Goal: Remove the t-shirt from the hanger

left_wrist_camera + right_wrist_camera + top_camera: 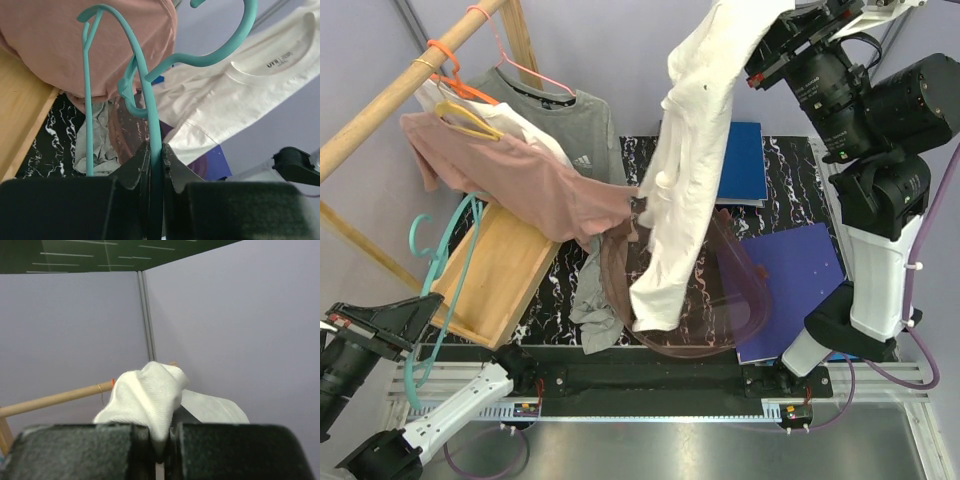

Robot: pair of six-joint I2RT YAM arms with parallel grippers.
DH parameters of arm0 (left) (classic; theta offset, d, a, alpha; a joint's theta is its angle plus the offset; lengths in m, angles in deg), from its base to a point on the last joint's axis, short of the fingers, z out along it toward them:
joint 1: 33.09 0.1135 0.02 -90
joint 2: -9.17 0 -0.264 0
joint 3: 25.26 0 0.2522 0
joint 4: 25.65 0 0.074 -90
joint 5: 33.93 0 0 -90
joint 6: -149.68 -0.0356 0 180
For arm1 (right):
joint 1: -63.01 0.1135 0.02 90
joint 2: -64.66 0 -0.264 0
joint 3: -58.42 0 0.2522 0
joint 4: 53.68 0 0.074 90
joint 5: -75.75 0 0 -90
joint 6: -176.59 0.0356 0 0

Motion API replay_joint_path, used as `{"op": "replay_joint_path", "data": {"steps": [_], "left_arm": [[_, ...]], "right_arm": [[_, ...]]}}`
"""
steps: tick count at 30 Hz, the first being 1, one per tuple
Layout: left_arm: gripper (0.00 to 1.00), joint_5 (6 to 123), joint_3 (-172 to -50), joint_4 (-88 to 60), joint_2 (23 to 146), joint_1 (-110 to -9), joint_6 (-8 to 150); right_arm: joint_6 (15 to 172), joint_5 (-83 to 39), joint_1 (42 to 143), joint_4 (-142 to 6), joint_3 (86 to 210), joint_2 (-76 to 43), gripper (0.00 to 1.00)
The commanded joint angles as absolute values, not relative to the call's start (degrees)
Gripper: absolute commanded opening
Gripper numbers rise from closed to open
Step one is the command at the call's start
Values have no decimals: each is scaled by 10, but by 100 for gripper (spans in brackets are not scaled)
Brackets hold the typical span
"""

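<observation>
A white t-shirt [685, 160] hangs free from my right gripper [760, 45], which is raised high at the back right and shut on a bunch of its cloth [150, 400]. Its lower end dangles over a round brown basket [740, 300]. The shirt also shows in the left wrist view [240, 95]. My left gripper [156, 165] is shut on the wire of a teal hanger [150, 85]. That hanger [445, 270] is bare and hangs at the left, by the wooden tray, apart from the shirt.
A wooden rod [400, 90] at the back left carries a pink shirt [520, 175], a grey shirt [560, 120] and other hangers. A wooden tray [500, 270] lies below. Blue folders [790, 260] lie at the right. A grey cloth [595, 300] lies beside the basket.
</observation>
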State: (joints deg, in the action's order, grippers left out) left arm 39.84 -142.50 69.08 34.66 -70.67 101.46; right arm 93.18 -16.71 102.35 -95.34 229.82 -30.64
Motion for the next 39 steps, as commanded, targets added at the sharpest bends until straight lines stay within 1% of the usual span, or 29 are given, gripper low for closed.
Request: {"op": "replay_joint_path", "data": {"steps": [1,4,5,7,8,9,10,13,16,18,22,27,29,31,32,33,34,35,37,39], "left_arm": [[0,340,-1428,696,375,-709,991],[0,325,-1428,692,382,-709,992],[0,323,-1429,690,385,-709,992],[0,311,-1427,679,388,-709,998],[0,297,-1426,675,388,-709,1000],[0,289,-1425,663,390,-709,1004],[0,269,-1423,658,391,-709,1006],[0,208,-1416,648,398,-709,1016],[0,170,-1396,617,396,-709,1024],[0,160,-1384,579,387,-709,1030],[0,138,-1358,524,388,-709,1033],[0,113,-1357,476,406,-709,1041],[0,102,-1354,453,417,-710,1043],[0,88,-1357,444,425,-710,1055],[0,83,-1359,437,436,-709,1057],[0,77,-1361,436,441,-709,1065],[0,62,-1366,432,447,-709,1069],[0,53,-1368,430,453,-710,1076],[0,22,-1369,421,468,-709,1079],[0,3,-1379,418,488,-710,1087]], "right_arm": [[887,-131,1022,-919,2235,-271,0],[885,-124,1022,-919,2161,-244,0],[888,-124,1022,-919,2108,-234,0],[899,-128,1022,-908,2048,-201,0],[911,-131,1022,-899,1978,-188,0],[917,-139,1022,-876,1941,-174,0],[924,-141,1022,-862,1870,-145,0],[950,-158,1022,-821,1758,-100,0],[982,-181,1022,-817,1685,-77,0],[1008,-204,1022,-814,1655,-69,0],[1055,-230,1022,-814,1559,-37,0],[1111,-300,1022,-830,1476,-15,0],[1126,-308,1022,-838,1440,-9,0],[1131,-313,1022,-857,1411,-10,19],[1137,-317,1022,-862,1401,-11,35],[1138,-328,1023,-869,1393,-12,60],[1141,-333,1022,-869,1372,-9,69],[1145,-339,1022,-869,1363,-7,74],[1145,-345,1022,-869,1339,6,81],[1145,-349,1022,-869,1327,17,82]]}}
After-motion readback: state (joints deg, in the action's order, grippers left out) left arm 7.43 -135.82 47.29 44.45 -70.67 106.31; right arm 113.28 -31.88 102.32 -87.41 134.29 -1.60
